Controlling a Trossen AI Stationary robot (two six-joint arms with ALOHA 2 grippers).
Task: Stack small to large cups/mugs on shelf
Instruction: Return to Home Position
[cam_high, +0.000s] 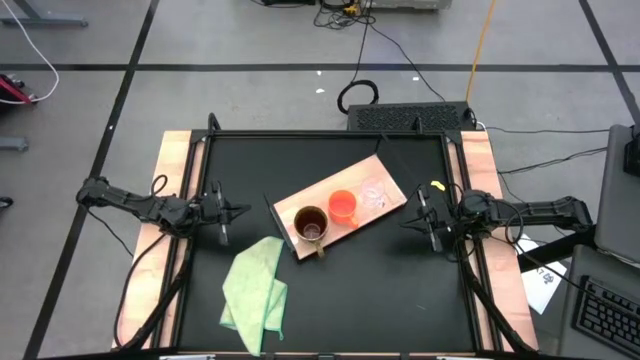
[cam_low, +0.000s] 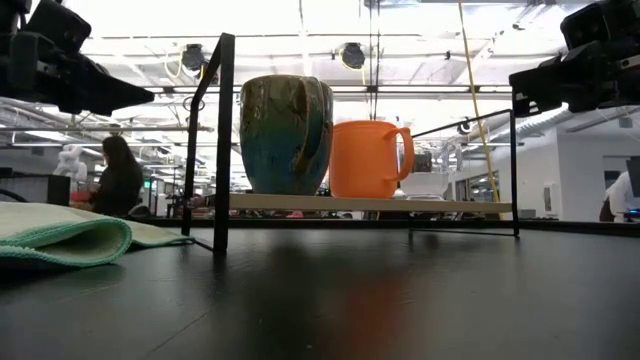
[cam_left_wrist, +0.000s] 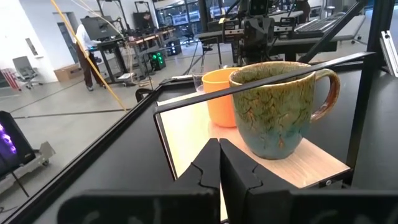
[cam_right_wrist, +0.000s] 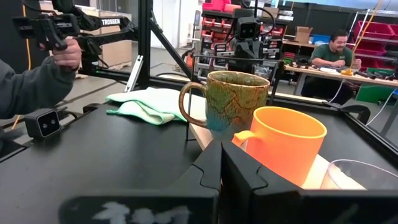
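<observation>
Three vessels stand upright in a row on the light-wood shelf (cam_high: 385, 210), (cam_low: 440, 205), a board raised on a dark frame. They are the brown mug (cam_high: 311, 226), (cam_low: 285, 135), (cam_left_wrist: 280, 109), the orange-red mug (cam_high: 343, 206), (cam_low: 368, 158), (cam_right_wrist: 286, 149) and the clear glass cup (cam_high: 375, 194), (cam_low: 425, 184). My left gripper (cam_high: 228, 210), (cam_left_wrist: 219, 165) hovers shut left of the shelf, pointing at the brown mug. My right gripper (cam_high: 415, 216), (cam_right_wrist: 221, 168) hovers shut right of the shelf, facing the orange-red mug.
A light green cloth (cam_high: 255, 290), (cam_low: 60, 235) lies crumpled on the black table near its front left. The shelf frame's dark uprights (cam_low: 222, 140) stand around the board. A person's sleeve and hand (cam_right_wrist: 43, 74) show beyond the table's edge.
</observation>
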